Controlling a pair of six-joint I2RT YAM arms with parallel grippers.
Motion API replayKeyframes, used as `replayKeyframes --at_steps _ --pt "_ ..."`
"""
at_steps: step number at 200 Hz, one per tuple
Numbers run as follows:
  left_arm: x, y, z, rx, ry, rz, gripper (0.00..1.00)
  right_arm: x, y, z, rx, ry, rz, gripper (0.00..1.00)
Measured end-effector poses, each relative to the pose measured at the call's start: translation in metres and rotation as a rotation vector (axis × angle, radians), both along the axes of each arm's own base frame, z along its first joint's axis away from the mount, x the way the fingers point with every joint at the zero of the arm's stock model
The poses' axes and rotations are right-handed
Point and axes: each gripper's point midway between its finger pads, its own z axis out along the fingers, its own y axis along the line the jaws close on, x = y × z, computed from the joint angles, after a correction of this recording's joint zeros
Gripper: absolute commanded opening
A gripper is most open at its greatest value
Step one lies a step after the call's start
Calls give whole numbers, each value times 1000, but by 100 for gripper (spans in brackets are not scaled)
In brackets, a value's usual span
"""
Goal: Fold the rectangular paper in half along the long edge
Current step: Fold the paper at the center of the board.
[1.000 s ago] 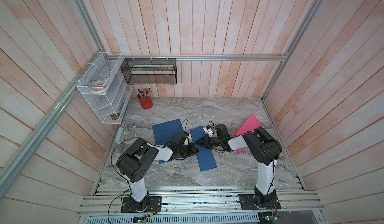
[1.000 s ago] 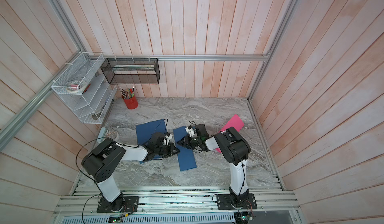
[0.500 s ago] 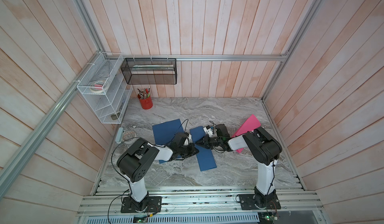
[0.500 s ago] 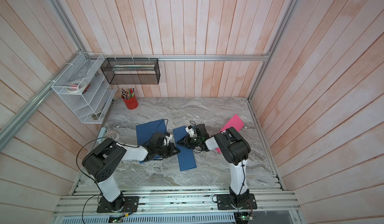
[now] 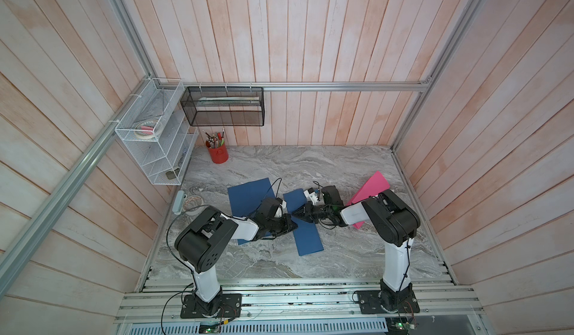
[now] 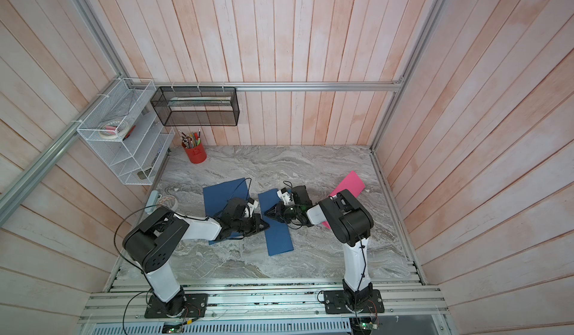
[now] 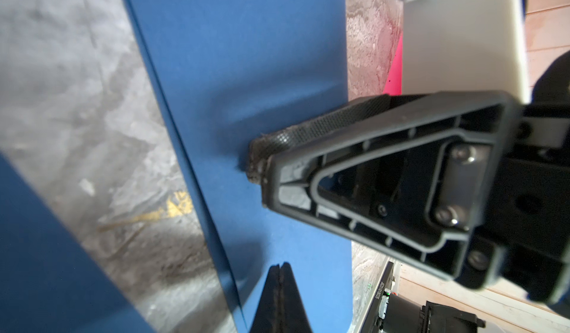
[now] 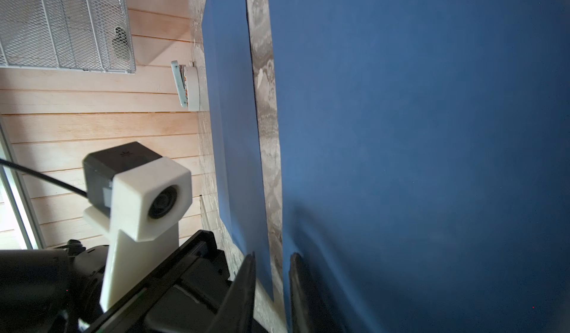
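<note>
While both grippers meet over the middle of the narrow dark-blue paper strip (image 5: 306,237), which lies on the grey marbled tabletop (image 5: 310,169) and looks already doubled over along its length, the fold seems made but perhaps not pressed flat. The left gripper (image 7: 279,272) has its jaws pressed together on nothing, with the tips at the strip near its open long edge; whether they touch it I cannot tell. The right gripper (image 8: 273,257) shows a narrow gap between its fingers with nothing in it. In the left wrist view one fingertip (image 7: 262,149) bears on the top layer, and a shallow buckle runs out from it.

That buckle is the worry. A sideways drag under this pressure could wrinkle the top layer or slide it over the lower one, leaving the long edges misaligned. Lifting off too soon could let the fold spring open. The left arm also lies across a larger flat dark-blue sheet (image 5: 248,193) just beside the strip, so a pull-back might drag that sheet into it.
</note>
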Motion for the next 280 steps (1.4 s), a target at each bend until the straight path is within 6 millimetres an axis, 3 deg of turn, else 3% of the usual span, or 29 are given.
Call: replayKeyframes --at_steps 280 --pt "-2 0 -7 3 15 -6 0 4 2 4 26 3 -17 23"
